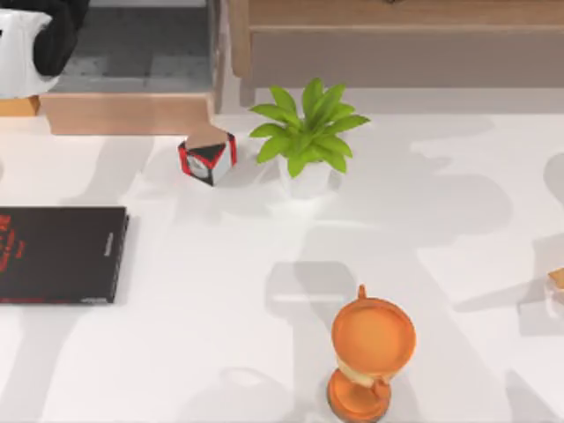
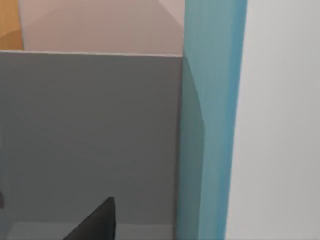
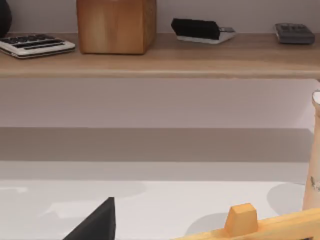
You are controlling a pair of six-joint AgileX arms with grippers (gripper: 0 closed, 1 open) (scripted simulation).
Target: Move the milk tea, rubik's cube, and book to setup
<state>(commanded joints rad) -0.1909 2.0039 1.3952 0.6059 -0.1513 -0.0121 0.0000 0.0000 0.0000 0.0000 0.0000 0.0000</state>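
Note:
A tall teal slab, which looks like a cabinet's side panel, stands upright close to my left wrist camera. It is beside a grey wall. A dark finger of my left gripper pokes in low, apart from the teal slab. In the right wrist view a dark finger of my right gripper hangs over the white table, near a wooden piece. A pale bottle-like shape stands at that picture's edge; I cannot tell if it is the milk tea. The rubik's cube is out of view.
On the table lie a thin black book with red lettering, a small red, black and white box, a potted plant and an orange trophy cup. A wooden shelf carries a calculator, a wood block and a brush.

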